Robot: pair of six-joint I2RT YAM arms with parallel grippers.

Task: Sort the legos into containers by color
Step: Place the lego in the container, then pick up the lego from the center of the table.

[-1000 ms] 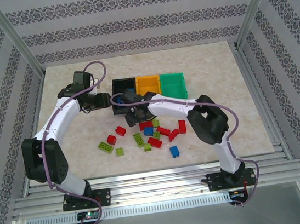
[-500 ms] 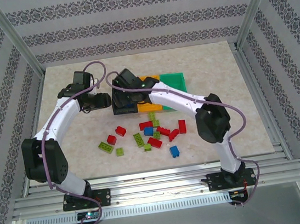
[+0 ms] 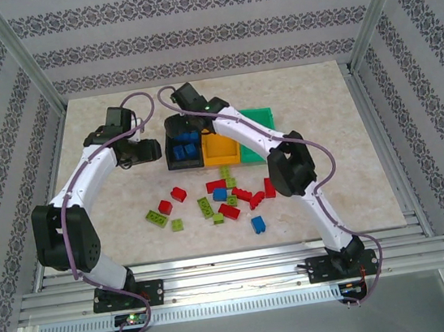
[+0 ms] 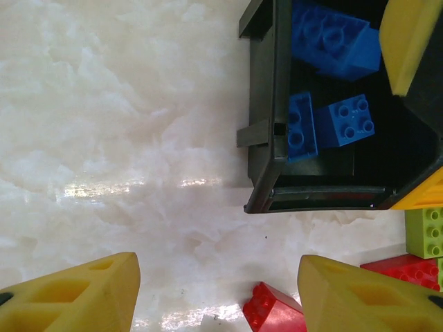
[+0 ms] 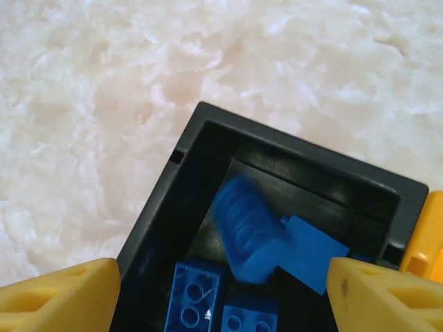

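three small open bins stand in a row toward the far side of the pale marbled counter (image 3: 322,120), touching side to side: a black bin (image 3: 169,144) on the left, an orange-yellow bin (image 3: 218,152) in the middle, a green bin (image 3: 263,115) on the right; the black bin holds several blue studded bricks (image 3: 184,148), and the right wrist view shows one more blue brick (image 5: 246,232) inside it as a blur, its studs smeared; the right hand (image 3: 187,125) hangs over the black bin with its yellow fingers (image 5: 59,297) spread wide and nothing between them; the left hand (image 3: 151,149) sits just left of the black bin, well above bare counter, its fingers (image 4: 69,297) likewise spread and holding nothing; the loose bricks (image 3: 229,211) lie scattered on the counter in front of the bins, between the two arms: red ones, lime green ones and two blue ones (image 3: 257,224), some touching in a small cluster, a red pair (image 3: 178,194) and two lime pieces (image 3: 157,217) a little apart to the left; from the left wrist, a lime brick (image 4: 426,232) and a red brick (image 4: 405,270) lie just in front of the orange-yellow bin's corner
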